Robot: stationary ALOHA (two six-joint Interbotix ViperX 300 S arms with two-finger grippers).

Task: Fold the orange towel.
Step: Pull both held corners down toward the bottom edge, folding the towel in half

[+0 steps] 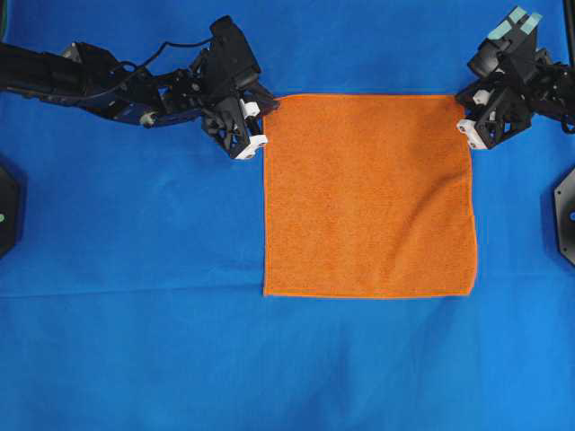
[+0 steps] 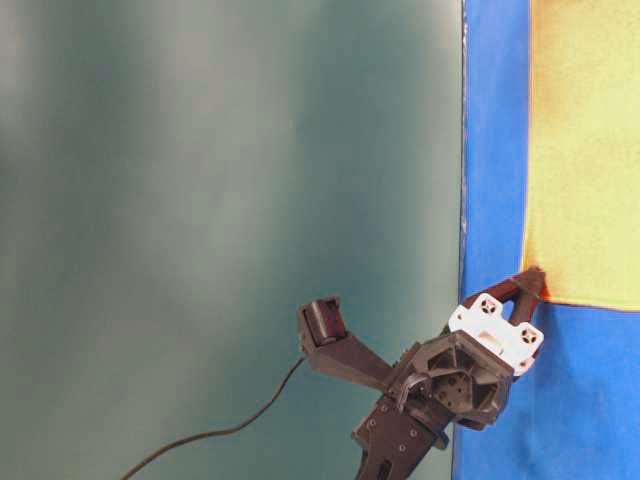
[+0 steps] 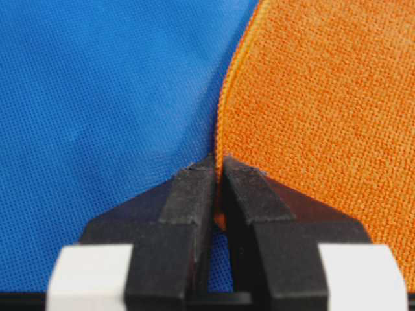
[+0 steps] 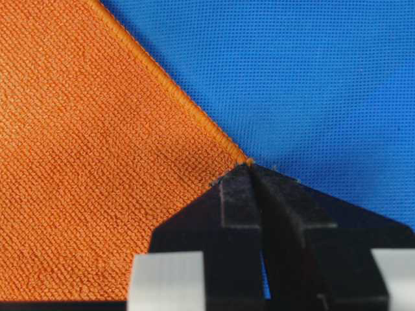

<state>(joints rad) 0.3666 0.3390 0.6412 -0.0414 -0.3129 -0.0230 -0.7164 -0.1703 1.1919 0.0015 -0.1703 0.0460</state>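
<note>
Handling: the orange towel [image 1: 368,193] looks light, soft and limp; I judge it will drape and sag from whatever points hold it, and its fuzzy pile should give the pads good friction.
Where to grip: the two far corners, so that the far edge can be carried toward the near edge in one even fold; a pinch well onto the stitched hem seems safer than the very tip.
Left gripper [image 3: 219,170]: jaws pressed together on the towel's far-left corner, with orange fabric showing between the black fingers [image 3: 188,194].
Right gripper [image 4: 249,172]: jaws closed at the far-right corner tip; the bite looks shallow, just at the hem's point.
Towel position: flat and fully spread on the blue table cover [image 1: 135,341], a little right of centre, edges square to the table.
Towel look: plain bright orange, square, fine looped weave, stitched border, no visible wrinkles or folds yet.
</note>
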